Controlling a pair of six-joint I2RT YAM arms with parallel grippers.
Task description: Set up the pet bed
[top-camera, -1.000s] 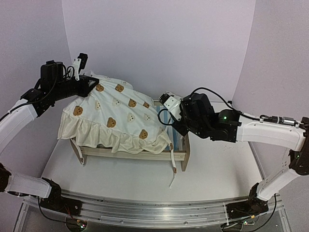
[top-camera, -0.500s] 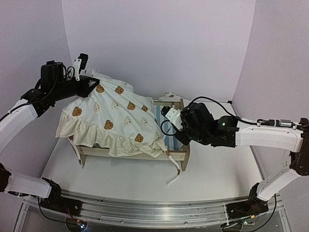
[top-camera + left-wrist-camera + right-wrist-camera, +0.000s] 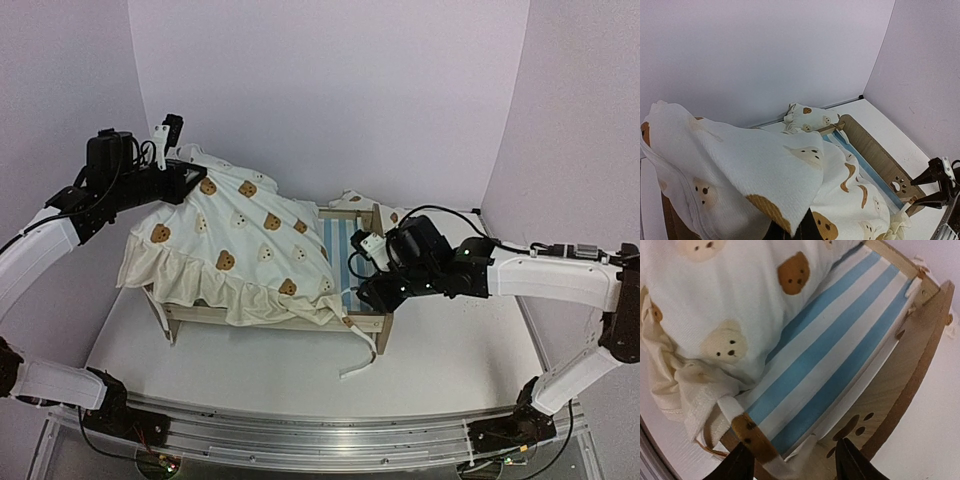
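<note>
**Pet bed on table: frame half uncovered, bedding lifted at left**

Small light-wood pet bed (image 3: pixel 343 250) stands at the middle of the white table (image 3: pixel 450 350), long axis running left to right in the top view.
- The base is blue-and-white striped fabric. It shows only at the right end, and the rest lies under cloth.
- The rounded wooden end board at the right end has paw-print cutouts. These are clearest in the right wrist view, near its lower edge.
- The near side rail and a leg at the left corner show below the ruffle.

The cream bear-print ruffled bedding (image 3: pixel 250 235) is draped over the left and middle of the frame. It rises to a peak at the upper left.
- Its ruffled hem hangs over the near rail.
- A white tie strap (image 3: pixel 358 362) trails off the near right corner onto the table.

The small bear-print pillow (image 3: pixel 807 117) sits at the far right corner of the bed, against the end board.

Left gripper (image 3: pixel 188 180): jaws are together, clamped on the raised corner of the bedding above the left end of the bed.

Right gripper (image 3: pixel 792 442): jaws are apart with the white tie strap between them. It is poised over the near right corner of the striped base, beside the end board.

Surface and room: the table top is matte white. A metal rail (image 3: pixel 320 432) runs along its near edge. Pale lilac walls (image 3: pixel 330 90) close in the back and both sides.
</note>
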